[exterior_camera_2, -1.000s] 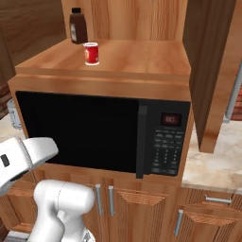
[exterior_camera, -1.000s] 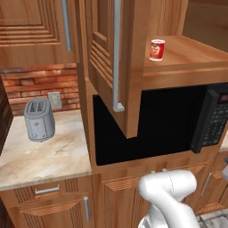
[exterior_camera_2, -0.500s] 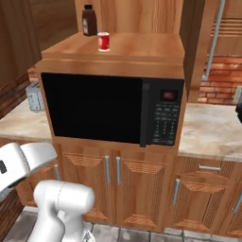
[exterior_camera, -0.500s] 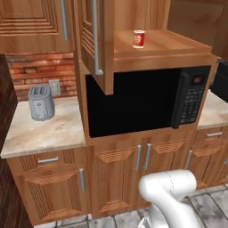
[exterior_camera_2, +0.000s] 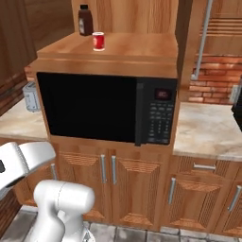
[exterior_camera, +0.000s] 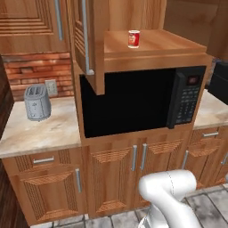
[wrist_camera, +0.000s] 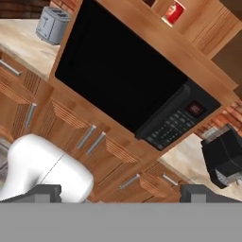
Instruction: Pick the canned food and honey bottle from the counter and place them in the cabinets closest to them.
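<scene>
While a grey toaster (exterior_camera: 37,103) is sitting on the counter (exterior_camera: 40,131) at left, the red can (exterior_camera: 133,38) is standing upright on the open cabinet (exterior_camera: 153,44) shelf above the black microwave (exterior_camera: 142,100). Behind it, a dark-brown bottle (exterior_camera_2: 85,21) is standing near. The gripper's (wrist_camera: 120,193) fingers are standing wide apart, holding nothing.

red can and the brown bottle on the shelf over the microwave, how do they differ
The red can is short and squat; the brown bottle is taller and narrows to a black cap. The can is bright red with a pale label patch and silvery rim; the bottle is dark brown. The can stands nearer the shelf's front edge; the bottle stands further back, toward the left corner. Both stand upright on the wooden shelf above the microwave.
</scene>
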